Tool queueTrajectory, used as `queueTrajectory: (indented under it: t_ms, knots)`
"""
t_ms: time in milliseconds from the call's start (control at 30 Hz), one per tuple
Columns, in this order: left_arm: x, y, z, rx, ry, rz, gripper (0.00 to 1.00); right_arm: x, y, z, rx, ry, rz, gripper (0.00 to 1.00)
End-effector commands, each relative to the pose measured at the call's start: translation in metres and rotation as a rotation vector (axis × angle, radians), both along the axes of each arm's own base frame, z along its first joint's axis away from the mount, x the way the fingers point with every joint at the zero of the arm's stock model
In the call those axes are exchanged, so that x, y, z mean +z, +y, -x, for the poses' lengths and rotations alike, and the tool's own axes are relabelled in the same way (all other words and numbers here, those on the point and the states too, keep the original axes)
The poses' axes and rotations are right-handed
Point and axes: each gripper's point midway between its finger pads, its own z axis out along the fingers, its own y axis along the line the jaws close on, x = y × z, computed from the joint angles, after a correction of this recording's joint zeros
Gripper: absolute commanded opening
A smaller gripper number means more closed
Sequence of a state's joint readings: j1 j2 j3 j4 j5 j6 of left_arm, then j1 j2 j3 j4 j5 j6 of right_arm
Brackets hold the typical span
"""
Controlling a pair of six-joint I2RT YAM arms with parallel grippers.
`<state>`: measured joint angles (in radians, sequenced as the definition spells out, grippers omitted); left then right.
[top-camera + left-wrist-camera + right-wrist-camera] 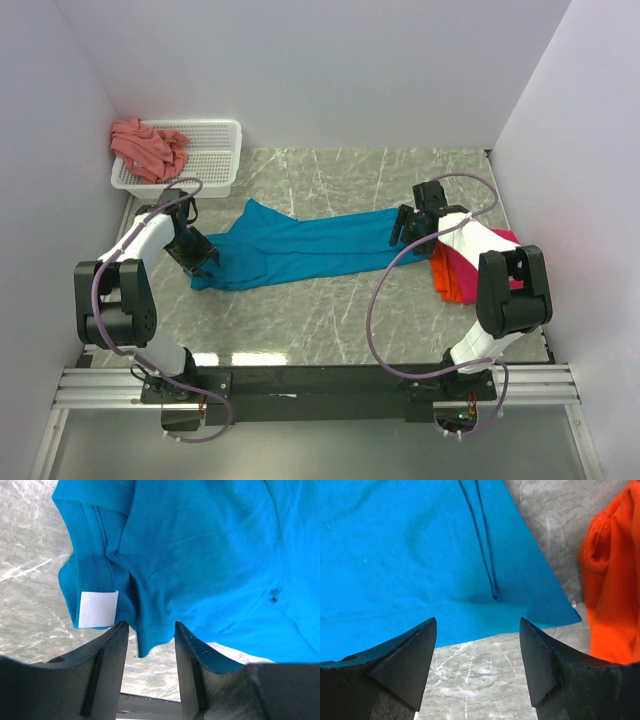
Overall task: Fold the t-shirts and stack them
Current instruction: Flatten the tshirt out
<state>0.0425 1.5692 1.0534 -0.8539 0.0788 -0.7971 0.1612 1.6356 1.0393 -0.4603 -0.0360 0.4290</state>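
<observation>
Lying stretched in a long, narrow strip, the teal-blue t-shirt [300, 250] is awaiting folding. Left gripper [150, 630] is hovering at its collar end, jaws parted, a cloth edge sagging between them unclamped. Right gripper [477, 625] is hovering at its hem end, jaws wide, holding nothing. Orange t-shirt [447, 275] and magenta-pink t-shirt [508, 238] are sitting stacked just beyond that hem, seemingly done. Basket [215, 150], beyond the collar end, is holding the crumpled salmon-pink t-shirt [148, 148], pending

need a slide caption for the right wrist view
Right gripper, fingers open, poised at the hem of the teal-blue t-shirt on the marble table, orange t-shirt alongside.
</observation>
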Motion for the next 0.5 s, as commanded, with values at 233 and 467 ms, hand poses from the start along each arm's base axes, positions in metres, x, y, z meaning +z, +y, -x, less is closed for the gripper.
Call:
queueTrajectory:
  t_ms: [233, 467]
  knots:
    - [0.015, 0.003, -0.001, -0.018, -0.001, -0.016, 0.49, 0.003, -0.004, 0.0, -0.001, -0.028, 0.03, 0.73]
    - [-0.001, -0.002, -0.003, -0.017, 0.014, 0.015, 0.34, 0.002, -0.009, 0.002, -0.009, -0.026, 0.055, 0.73]
